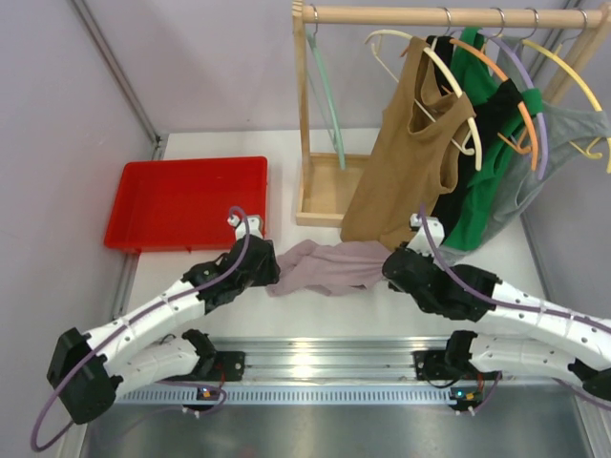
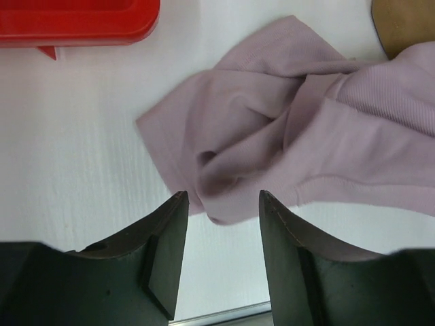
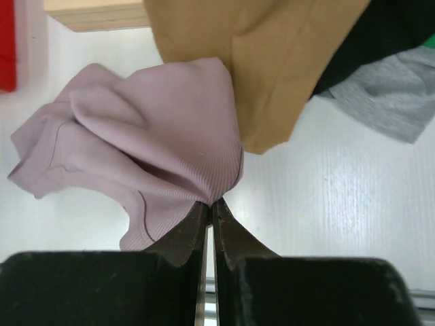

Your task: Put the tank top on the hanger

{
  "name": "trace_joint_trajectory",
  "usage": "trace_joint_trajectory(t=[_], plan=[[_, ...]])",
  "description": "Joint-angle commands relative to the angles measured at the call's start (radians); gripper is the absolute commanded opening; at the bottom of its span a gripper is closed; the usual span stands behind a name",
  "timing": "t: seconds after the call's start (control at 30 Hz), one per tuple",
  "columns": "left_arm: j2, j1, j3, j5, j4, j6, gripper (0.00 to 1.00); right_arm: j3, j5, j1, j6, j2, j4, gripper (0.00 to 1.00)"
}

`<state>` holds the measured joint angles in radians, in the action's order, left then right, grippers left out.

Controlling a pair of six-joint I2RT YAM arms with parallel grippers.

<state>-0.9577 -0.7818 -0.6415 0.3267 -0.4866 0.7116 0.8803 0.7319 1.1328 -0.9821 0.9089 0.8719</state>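
- Toward the near edge of the table (image 1: 286, 320), the left gripper (image 2: 222, 197) points at the left end of the tank top (image 2: 306, 136); its fingers stand apart, with a fold of the cloth showing in the gap and nothing pinched
- Right of it, the right gripper (image 3: 212, 204) has its fingers pressed together on a gathered edge of the tank top, and the fabric fans out from the tips
- Between the two grippers the pale mauve top lies crumpled on the white surface, its far right edge just beside the hem of a tan-brown top (image 1: 406, 162)
- Toward the far left corner sits a red tray (image 1: 181, 205), apart from the mauve cloth
- At the far edge stands a wooden rack (image 1: 325, 196); the mint-green hanger (image 1: 326, 91) hangs bare at the left end of its rod, well apart from the tank top
- Further right on the rod hang the tan-brown top, a green garment (image 1: 477, 191) and a grey garment (image 1: 539, 176)
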Motion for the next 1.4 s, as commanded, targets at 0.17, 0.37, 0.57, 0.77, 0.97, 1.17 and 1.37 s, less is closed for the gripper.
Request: trace_joint_trajectory(t=[0.17,0.37,0.57,0.77,0.97,1.17,1.37], plan=[[-0.122,0.084,-0.037,-0.381,0.275,-0.190,0.49,-0.106,-0.127,-0.134,0.042,-0.091,-0.005,0.05],[-0.210,0.082,-0.095,-0.535,0.249,-0.284,0.48,-0.109,-0.158,-0.151,0.085,-0.030,-0.057,0.05],[-0.272,0.084,-0.106,-0.589,0.224,-0.310,0.47,-0.122,-0.192,-0.176,0.114,-0.013,-0.109,0.07],[-0.311,0.081,-0.106,-0.612,0.215,-0.302,0.45,-0.100,-0.207,-0.192,0.144,0.002,-0.134,0.07],[-0.340,0.079,-0.106,-0.630,0.215,-0.304,0.43,-0.078,-0.218,-0.215,0.180,0.012,-0.145,0.07],[-0.369,0.069,-0.110,-0.638,0.217,-0.304,0.38,-0.069,-0.230,-0.234,0.198,0.012,-0.152,0.07],[-0.349,0.061,-0.132,-0.640,0.197,-0.299,0.03,-0.047,-0.232,-0.235,0.206,0.004,-0.143,0.06]])
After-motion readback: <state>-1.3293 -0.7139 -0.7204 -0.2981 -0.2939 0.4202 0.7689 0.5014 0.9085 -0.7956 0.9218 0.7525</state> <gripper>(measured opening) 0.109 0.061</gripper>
